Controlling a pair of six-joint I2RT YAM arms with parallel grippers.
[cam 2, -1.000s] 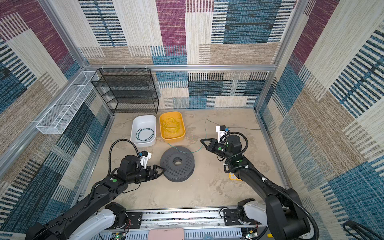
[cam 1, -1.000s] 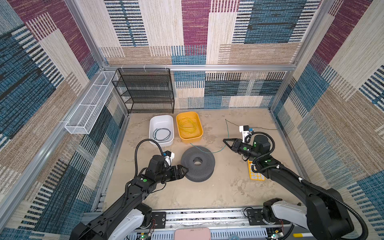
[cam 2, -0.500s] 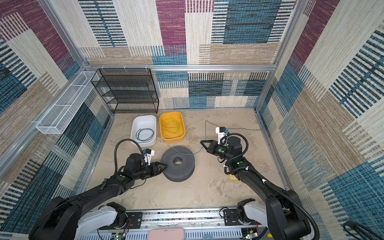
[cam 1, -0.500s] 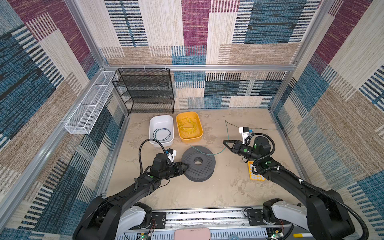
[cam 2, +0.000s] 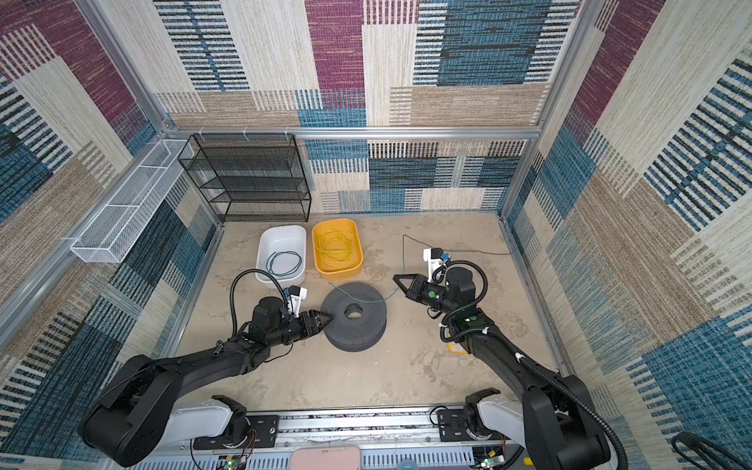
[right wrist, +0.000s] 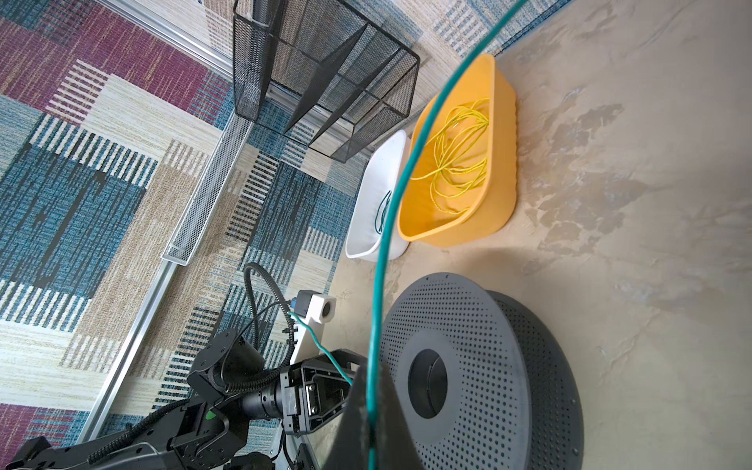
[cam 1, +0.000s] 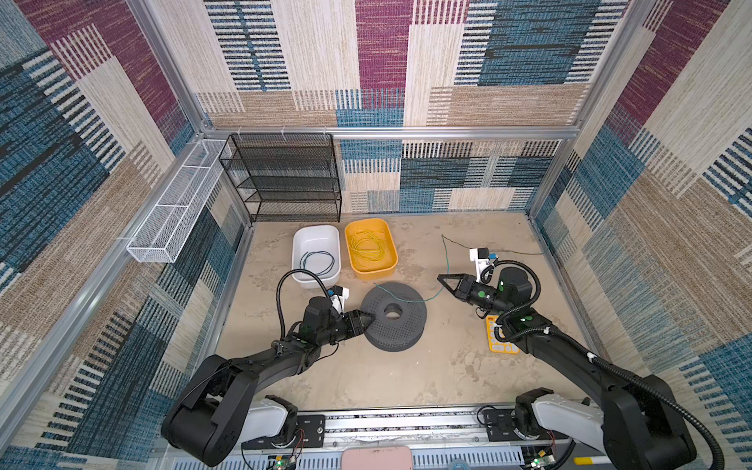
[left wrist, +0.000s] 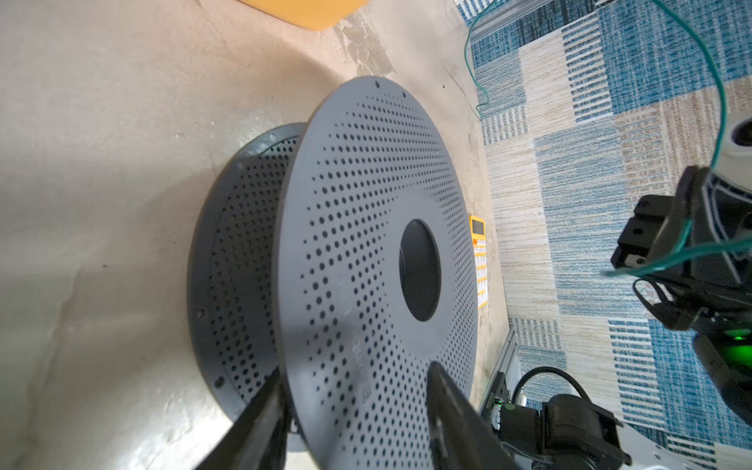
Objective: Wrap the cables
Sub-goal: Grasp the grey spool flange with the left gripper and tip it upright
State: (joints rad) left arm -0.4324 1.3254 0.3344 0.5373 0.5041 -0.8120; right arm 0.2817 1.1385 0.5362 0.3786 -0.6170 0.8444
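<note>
A dark grey perforated spool (cam 1: 394, 316) (cam 2: 353, 316) lies flat mid-floor. My left gripper (cam 1: 368, 318) (left wrist: 357, 370) is at its left rim, open, one finger under the top flange (left wrist: 366, 228) and one above it. A teal-green cable (cam 1: 411, 300) (right wrist: 380, 252) runs from the spool's top to my right gripper (cam 1: 440, 278) (right wrist: 368, 366), which is shut on it; from there it trails toward the back right. A dark cable (cam 1: 319, 260) lies coiled in a white bin (cam 1: 315, 235). A yellow cable (cam 1: 368, 246) lies in a yellow bin (cam 1: 390, 260).
A black wire rack (cam 1: 285, 179) stands at the back wall. A white mesh basket (cam 1: 179, 203) hangs on the left wall. A small yellow keypad gadget (cam 1: 498, 337) lies on the floor under my right arm. Patterned walls close in all sides.
My left arm has stretched low and brought its gripper onto the spool's rim, with the jaws narrower than before. The right gripper has hardly moved and keeps the teal-green cable.
</note>
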